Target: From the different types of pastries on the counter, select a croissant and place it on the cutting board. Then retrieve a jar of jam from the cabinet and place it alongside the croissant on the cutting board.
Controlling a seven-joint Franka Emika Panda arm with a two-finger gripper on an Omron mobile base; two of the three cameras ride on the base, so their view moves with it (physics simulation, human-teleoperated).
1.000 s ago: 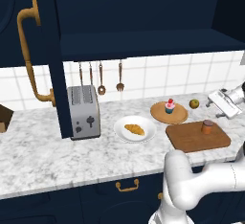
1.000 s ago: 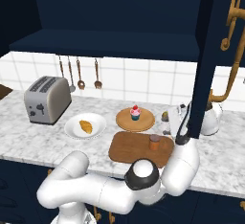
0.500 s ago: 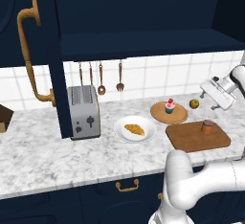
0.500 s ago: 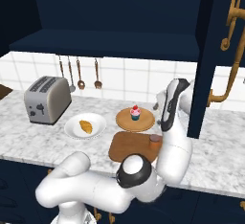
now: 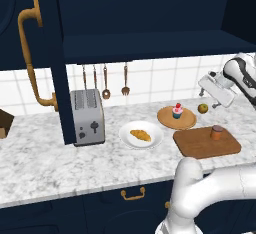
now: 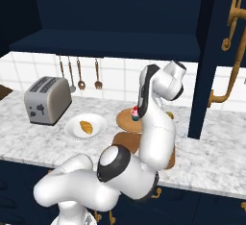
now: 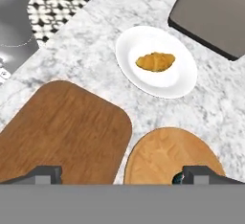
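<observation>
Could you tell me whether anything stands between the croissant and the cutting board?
Nothing visible does. The croissant lies on the white plate, and only bare counter separates that plate from the cutting board. The jar of jam stands toward the board's far corner.

The counter (image 5: 45, 163), a white-and-grey marbled worktop, is seen running below the tiled wall. A white plate (image 5: 141, 135) is set near its middle, and the other things are placed relative to it. A toaster (image 5: 87, 116) is stood to the left of the plate, close to the wall. A round wooden plate (image 5: 176, 118) is laid to the right of the white plate and further back. A cutting board (image 5: 206, 142) is laid flat to the right of the white plate, in front of the wooden plate. A small green fruit (image 5: 202, 108) is seen to the right of the wooden plate, about as far from the wall.
</observation>
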